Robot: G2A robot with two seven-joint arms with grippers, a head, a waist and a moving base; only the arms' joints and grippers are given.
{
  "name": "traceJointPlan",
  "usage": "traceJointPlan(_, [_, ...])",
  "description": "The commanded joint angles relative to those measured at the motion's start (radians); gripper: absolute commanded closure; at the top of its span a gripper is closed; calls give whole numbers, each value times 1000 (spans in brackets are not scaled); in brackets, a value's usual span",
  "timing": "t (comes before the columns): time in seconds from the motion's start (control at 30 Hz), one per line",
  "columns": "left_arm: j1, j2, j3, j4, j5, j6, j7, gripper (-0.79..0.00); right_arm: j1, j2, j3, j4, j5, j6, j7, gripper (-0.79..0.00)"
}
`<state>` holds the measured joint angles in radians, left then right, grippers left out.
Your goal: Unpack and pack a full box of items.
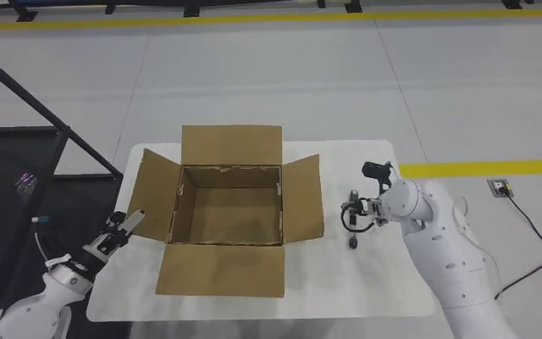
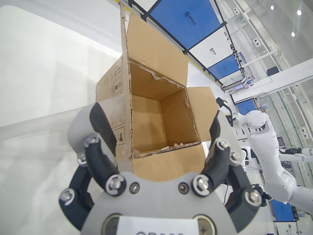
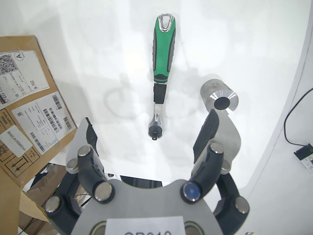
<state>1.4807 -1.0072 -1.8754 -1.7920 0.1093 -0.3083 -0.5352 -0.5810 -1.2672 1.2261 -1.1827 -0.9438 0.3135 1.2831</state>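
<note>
The near flap (image 1: 222, 271) of the cardboard box (image 1: 233, 220) lies spread flat and reaches close to the near edge of the white bench (image 1: 373, 280), leaving a narrow strip of bare top there. On the robot's left, the left flap (image 1: 152, 195) leans outward almost to the bench edge, so there is little room on that side. On the right, a wider stretch of bare bench lies between the right flap (image 1: 303, 199) and the rounded bench edge.

The left gripper (image 1: 125, 225) sits at the lower outer corner of the left flap. In its own wrist view the gripper (image 2: 156, 113) has its fingers (image 2: 102, 125) spread wide, with the flap's thin edge (image 2: 126, 99) rising between them. It holds nothing, and whether a pad touches the cardboard cannot be told.

The right gripper (image 1: 354, 206) hangs over the open bench to the right of the box. Its fingers (image 3: 207, 133) are also wide apart and empty. Below it, the gripper (image 3: 149, 118) looks down on a ratchet wrench (image 3: 163, 57) with a green handle, lying flat with its square drive head nearest the gripper. A short metal cylinder (image 3: 218, 96) rests just beside the wrench, apart from it, between it and the bench edge. The wrench (image 1: 354, 240) is near the right flap but clear of it.

The box stands mid-bench with its inside bare. The far flap (image 1: 231, 144) folds back toward the far bench edge.

Count: one box with four open flaps, one wrench, one cylinder, two grippers.
</note>
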Motion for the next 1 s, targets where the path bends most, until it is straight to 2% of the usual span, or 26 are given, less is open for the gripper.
traceJointPlan(0.0, [4, 0, -2, 0, 1, -1, 4, -785, 6, -1, -3, 9, 3, 0, -4, -785])
traceJointPlan(0.23, [11, 0, 4, -8, 2, 2, 11, -785, 6, -1, -3, 9, 3, 0, -4, -785])
traceJointPlan(0.3, [12, -1, 6, -12, 3, 3, 12, -785, -17, -3, -17, -6, 16, -30, -32, -785])
traceJointPlan(0.37, [12, 0, 7, -13, 3, 4, 13, -785, -8, -5, -40, 9, -4, -33, -4, -785])
traceJointPlan(0.53, [16, -1, 3, -12, -4, -1, 23, -785, 50, -16, -77, 124, 11, -57, 40, -785])
traceJointPlan(0.67, [20, -1, 0, -13, -11, 0, 21, -785, 100, -29, -100, 237, 46, -84, 30, -785])
traceJointPlan(0.7, [20, -1, 0, -13, -11, 0, 21, -785, 112, -32, -108, 265, 51, -89, 23, -720])
traceJointPlan(0.77, [20, -1, 0, -13, -11, 0, 21, -785, 135, -40, -121, 316, 65, -95, 7, -468])
traceJointPlan(0.8, [20, -1, 0, -13, -11, 0, 21, -785, 145, -44, -128, 339, 74, -101, 0, -388])
traceJointPlan(0.97, [20, -1, 0, -13, -11, 0, 21, -785, 189, -65, -164, 438, 96, -102, -31, -354])
